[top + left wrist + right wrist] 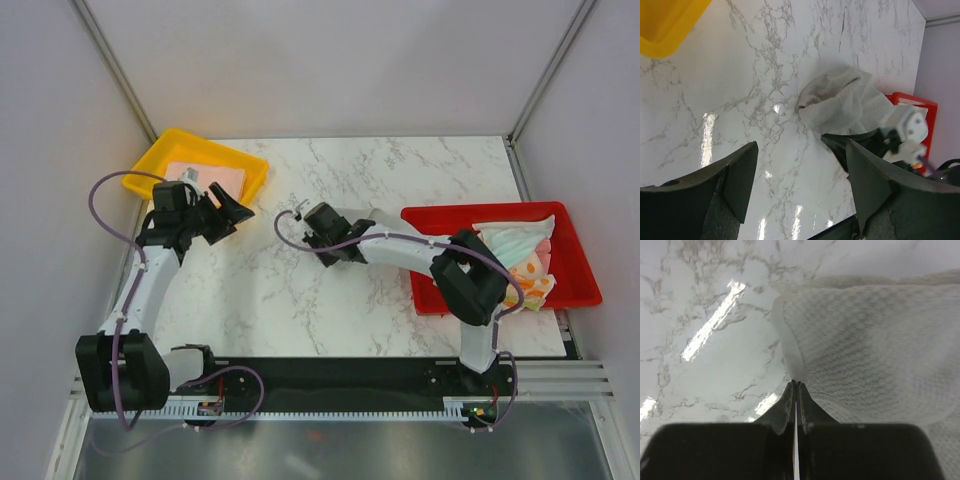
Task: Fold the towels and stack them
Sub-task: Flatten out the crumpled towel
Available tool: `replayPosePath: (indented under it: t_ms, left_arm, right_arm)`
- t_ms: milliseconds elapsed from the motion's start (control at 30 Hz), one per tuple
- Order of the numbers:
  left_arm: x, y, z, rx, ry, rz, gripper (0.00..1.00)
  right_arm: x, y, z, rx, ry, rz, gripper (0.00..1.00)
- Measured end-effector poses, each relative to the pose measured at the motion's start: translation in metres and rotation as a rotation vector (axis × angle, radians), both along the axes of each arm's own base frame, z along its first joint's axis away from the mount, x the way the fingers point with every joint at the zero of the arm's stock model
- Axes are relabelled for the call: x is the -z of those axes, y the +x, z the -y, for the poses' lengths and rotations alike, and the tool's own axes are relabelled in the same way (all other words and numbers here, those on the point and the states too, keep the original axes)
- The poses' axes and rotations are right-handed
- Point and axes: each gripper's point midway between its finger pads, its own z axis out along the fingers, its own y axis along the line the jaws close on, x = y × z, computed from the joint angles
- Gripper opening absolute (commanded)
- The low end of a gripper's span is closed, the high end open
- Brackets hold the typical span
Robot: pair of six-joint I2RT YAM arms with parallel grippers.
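A pale grey towel (870, 340) lies crumpled on the marble table (400, 170) near its middle, mostly hidden under the right arm in the top view (383, 219). My right gripper (796, 383) is shut on this towel's hem, low at the table. In the left wrist view the grey towel (845, 100) bulges just beyond the right gripper (840, 142). My left gripper (226, 212) hovers to the left by the yellow tray, open, with only bare marble between its fingers (742, 175). A folded pink towel (215, 176) lies in the yellow tray.
The yellow tray (150, 170) sits at the table's back left corner. A red tray (440, 220) at the right edge holds a heap of towels: mint green (515, 240), pink and cream with orange shapes (532, 287). Walls close in the table's back and sides.
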Motion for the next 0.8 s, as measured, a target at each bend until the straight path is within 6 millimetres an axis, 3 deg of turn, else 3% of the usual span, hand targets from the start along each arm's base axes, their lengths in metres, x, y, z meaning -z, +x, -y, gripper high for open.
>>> replayPosePath:
  t_ms: [100,200,300,367,500,700,800]
  left_arm:
    - [0.007,-0.004,0.020,0.056,0.005,-0.003,0.77]
    - [0.016,-0.011,0.057,0.160,0.017,-0.008,0.77]
    - [0.027,-0.015,0.090,0.240,0.032,-0.015,0.77]
    - [0.034,-0.017,0.108,0.280,0.039,-0.003,0.77]
    - [0.053,-0.009,0.139,0.340,0.050,0.020,0.77]
    - [0.099,-0.012,0.185,0.475,0.087,0.014,0.76]
    - [0.117,-0.015,0.197,0.517,0.097,0.006,0.76]
  right_arm:
    - [-0.041,0.022,0.012,0.104,0.116,-0.019,0.00]
    - [-0.101,0.063,0.026,0.216,0.282,0.027,0.00]
    - [-0.137,0.091,0.050,0.300,0.401,0.048,0.00]
    - [-0.143,0.103,0.069,0.358,0.440,0.037,0.00]
    - [-0.133,0.112,0.090,0.425,0.473,-0.021,0.00]
    - [-0.127,0.116,0.101,0.449,0.504,-0.068,0.00]
    - [-0.127,0.117,0.102,0.447,0.517,-0.080,0.00]
